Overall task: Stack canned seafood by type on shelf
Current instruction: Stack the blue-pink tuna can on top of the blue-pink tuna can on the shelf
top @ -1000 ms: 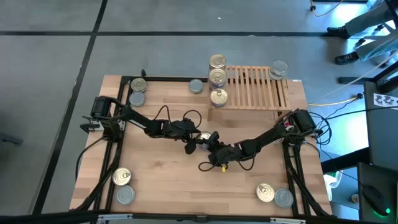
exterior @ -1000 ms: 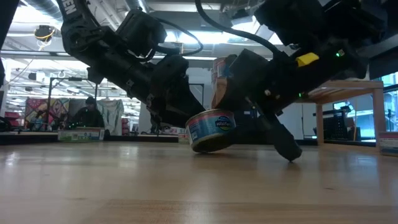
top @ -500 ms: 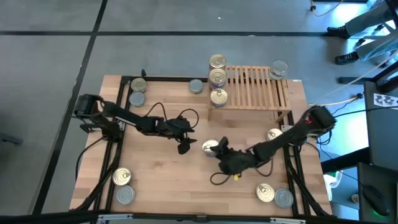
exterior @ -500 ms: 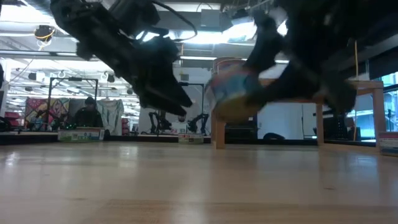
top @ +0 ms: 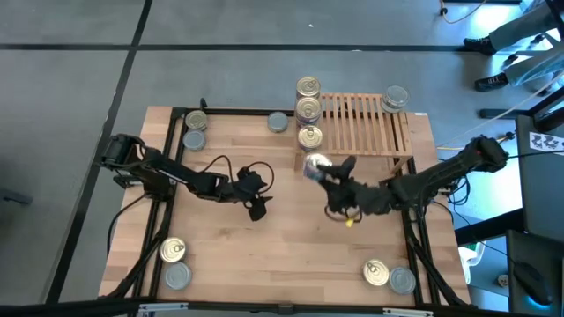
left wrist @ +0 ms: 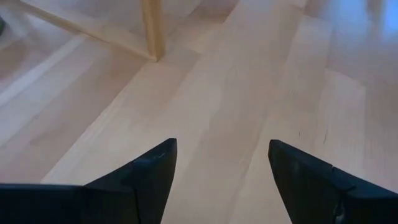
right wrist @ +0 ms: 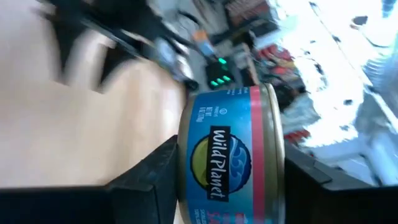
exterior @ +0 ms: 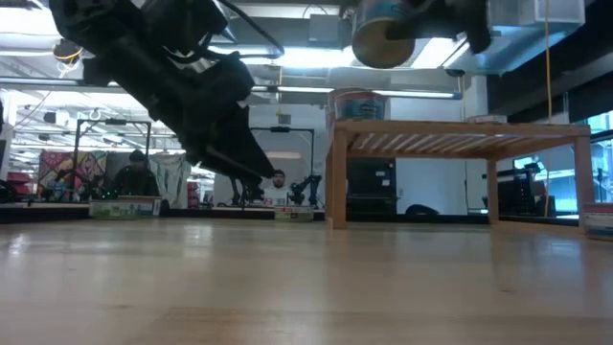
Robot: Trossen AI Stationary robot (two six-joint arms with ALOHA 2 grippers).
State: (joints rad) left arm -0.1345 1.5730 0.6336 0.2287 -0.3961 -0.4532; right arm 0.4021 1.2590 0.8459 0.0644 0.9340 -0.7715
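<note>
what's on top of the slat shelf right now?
On the shelf: three gold-topped cans at its left end and a silver-topped can at its far right corner. Whether any sits on another can is hidden from above.

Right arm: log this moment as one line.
right end effector: shut on blue-labelled can, raised near shelf | left end effector: open, empty, over table | stage: carrying

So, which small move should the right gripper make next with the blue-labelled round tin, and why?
Probably carry it on toward the light wooden slatted shelf: the right gripper holds the blue-labelled round tin lifted just short of the shelf's near edge, while the left gripper waits open, low over the table.
</note>
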